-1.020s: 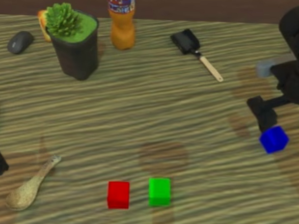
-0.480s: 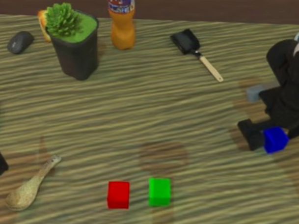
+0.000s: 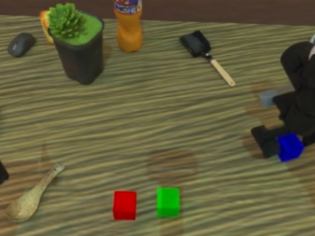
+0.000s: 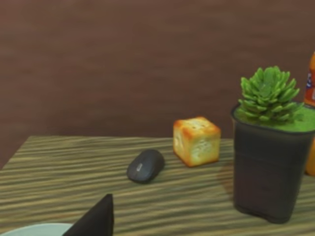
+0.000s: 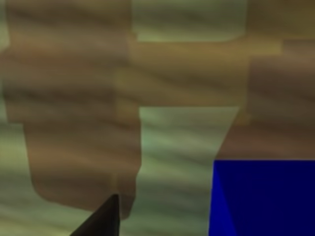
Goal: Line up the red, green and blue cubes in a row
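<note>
My right arm reaches in from the table's right edge and bends low over the table (image 3: pixel 163 108); its hand (image 3: pixel 282 145) is down at the blue cube (image 3: pixel 290 146); one dark finger (image 3: pixel 266 141) sits just left of the cube, with the cube next to it; the other finger is hidden under the arm, so I cannot tell if the hand is squeezing the cube or just sitting open around it; in the right wrist view the blue cube (image 5: pixel 263 196) fills one corner and a dark fingertip (image 5: pixel 101 221) pokes in apart from it.

My left arm is parked at the table's left edge; only a dark bit of it shows, and I cannot tell how its hand stands.

The red cube (image 3: pixel 124 205) and the green cube (image 3: pixel 168 202) sit side by side near the front middle of the table, close but not touching; the blue cube is well apart from them, far to the right.

At the back stand a plant pot (image 3: pixel 81 48), an orange bottle (image 3: pixel 128 21), a mouse (image 3: pixel 21 44) and a small black shovel (image 3: pixel 206 53); a wooden spoon (image 3: pixel 31 195) lies at the front left.
</note>
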You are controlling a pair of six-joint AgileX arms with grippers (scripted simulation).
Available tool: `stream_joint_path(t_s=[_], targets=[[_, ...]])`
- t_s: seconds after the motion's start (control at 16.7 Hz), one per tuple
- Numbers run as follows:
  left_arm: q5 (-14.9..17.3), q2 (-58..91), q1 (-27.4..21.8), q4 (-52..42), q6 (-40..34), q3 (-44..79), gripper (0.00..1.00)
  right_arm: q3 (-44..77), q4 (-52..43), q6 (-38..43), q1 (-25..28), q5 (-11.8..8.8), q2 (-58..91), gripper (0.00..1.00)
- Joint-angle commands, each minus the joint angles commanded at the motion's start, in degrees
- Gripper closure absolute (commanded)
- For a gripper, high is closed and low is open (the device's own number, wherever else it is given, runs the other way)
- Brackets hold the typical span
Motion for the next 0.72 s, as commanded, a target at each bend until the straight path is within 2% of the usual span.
stream_joint_path(t_s=[0.54,0.72], targets=[[0.0,0.0,0.0,0.0,0.0,0.0,0.0,0.0,0.0,0.0,0.0,0.0,0.0,0.98],[0.0,0.0,0.0,0.0,0.0,0.0,0.0,0.0,0.0,0.0,0.0,0.0,0.0,1.0]])
